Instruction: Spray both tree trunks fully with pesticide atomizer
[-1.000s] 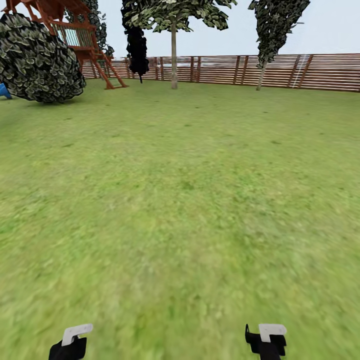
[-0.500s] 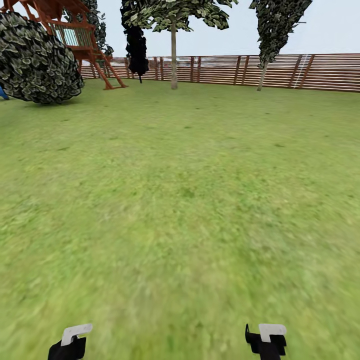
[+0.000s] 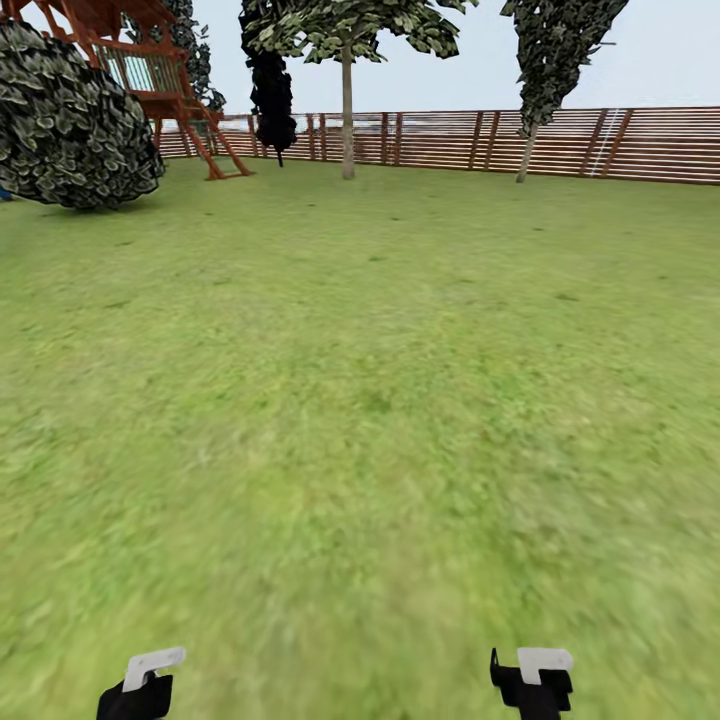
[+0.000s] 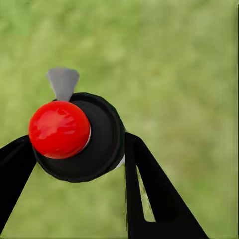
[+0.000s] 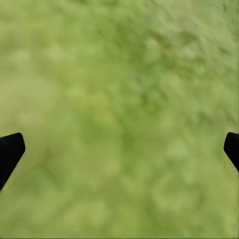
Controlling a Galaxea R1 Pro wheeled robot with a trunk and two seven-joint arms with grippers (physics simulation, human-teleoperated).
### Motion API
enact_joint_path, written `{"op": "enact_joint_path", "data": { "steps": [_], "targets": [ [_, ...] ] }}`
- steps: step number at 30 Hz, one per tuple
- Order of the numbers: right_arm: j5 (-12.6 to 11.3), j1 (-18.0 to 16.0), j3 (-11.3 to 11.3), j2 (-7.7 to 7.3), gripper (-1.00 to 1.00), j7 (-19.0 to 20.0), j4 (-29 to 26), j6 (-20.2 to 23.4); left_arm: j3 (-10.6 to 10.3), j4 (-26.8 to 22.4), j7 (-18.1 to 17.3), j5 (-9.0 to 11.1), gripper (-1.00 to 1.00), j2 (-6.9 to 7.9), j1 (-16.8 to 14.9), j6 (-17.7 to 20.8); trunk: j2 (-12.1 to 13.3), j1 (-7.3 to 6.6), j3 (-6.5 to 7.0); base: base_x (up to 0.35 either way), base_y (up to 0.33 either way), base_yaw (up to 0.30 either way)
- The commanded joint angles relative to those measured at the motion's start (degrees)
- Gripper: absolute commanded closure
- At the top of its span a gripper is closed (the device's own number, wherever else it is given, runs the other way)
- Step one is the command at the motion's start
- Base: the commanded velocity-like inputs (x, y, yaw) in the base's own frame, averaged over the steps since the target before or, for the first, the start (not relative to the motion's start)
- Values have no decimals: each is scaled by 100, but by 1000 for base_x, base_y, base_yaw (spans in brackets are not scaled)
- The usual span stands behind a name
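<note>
Your left gripper (image 4: 79,149) has the pesticide atomizer (image 4: 84,137) clamped between its two dark fingers (image 4: 149,194) — in the left wrist view one finger presses each side of the round black body, the red knob (image 4: 59,129) sits on top, and a small grey nozzle (image 4: 62,82) pokes out past it over blurred grass. In the head view that same gripper (image 3: 140,685) sits at the bottom edge on your left, a grey-white piece showing above its black base.

Your right gripper (image 5: 119,147) is spread wide with nothing between the fingers; only the two dark fingertips (image 5: 10,152) show at the far edges of the right wrist view, with lawn between them. In the head view it (image 3: 532,680) sits low on your right.

Ahead of you the lawn (image 3: 360,400) of the garden runs out to the brown slatted fence (image 3: 560,143). A tree (image 3: 347,40) with a straight pale trunk (image 3: 347,120) stands well away near the fence, and a second, leaning tree (image 3: 555,45) rises further right, its thin trunk (image 3: 524,155) meeting the ground just before the fence. A narrow dark shrub (image 3: 272,95) stands left of the first trunk. On your far left a big round bush (image 3: 70,120) sits in front of a red-brown wooden play tower (image 3: 150,70) — both well apart from your grippers.
</note>
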Motion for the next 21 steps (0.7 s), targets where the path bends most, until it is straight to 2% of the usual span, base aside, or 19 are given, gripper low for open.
{"op": "enact_joint_path", "data": {
  "steps": [1, 21],
  "targets": [
    [0, 0, 0, 4, -100, -3, 0, 0, -1, 0, -2, 4, 100, 0, 0, 0, 0, 0, 0, 339, 0, 0],
    [0, 0, 0, 4, -100, -2, 0, 0, 0, 0, 0, 6, 100, 17, 0, 1, 0, 0, 0, 339, 0, 0]
  ]
}}
